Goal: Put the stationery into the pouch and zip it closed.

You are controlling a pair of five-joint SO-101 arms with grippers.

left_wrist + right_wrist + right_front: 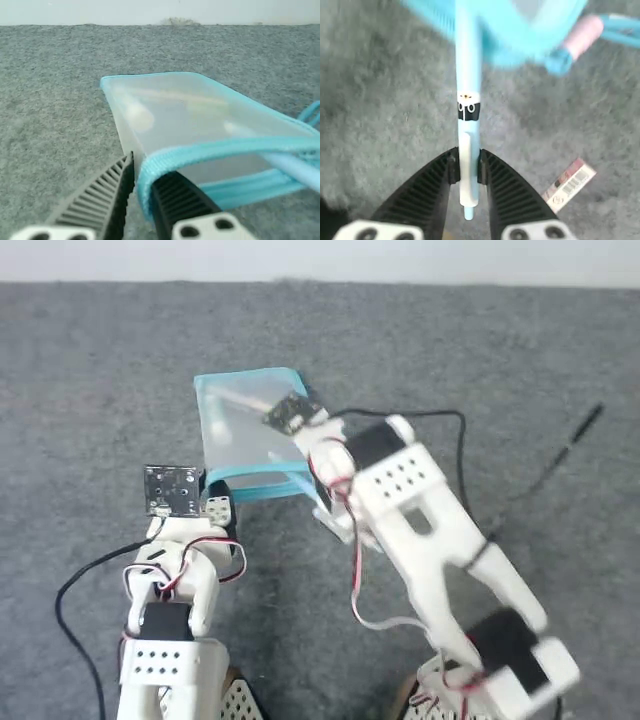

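Observation:
A translucent pouch (240,430) with teal zip edging lies on the grey carpet, its mouth toward the arms. My left gripper (142,172) is shut on the teal edge of the pouch (185,120) at one corner of the mouth, also seen from above (218,490). My right gripper (468,156) is shut on a light blue pen (468,100) whose far end sits at the pouch mouth (505,45). The pen (295,167) enters the opening from the side. Pale items lie inside the pouch (139,116). A pink zip pull (582,37) hangs by the opening.
A small eraser with a printed label (568,184) lies on the carpet beside my right gripper. A thin black stick-like object (572,443) juts out from the right arm. The right arm (430,530) stretches over the pouch's near right side. Open carpet surrounds the pouch.

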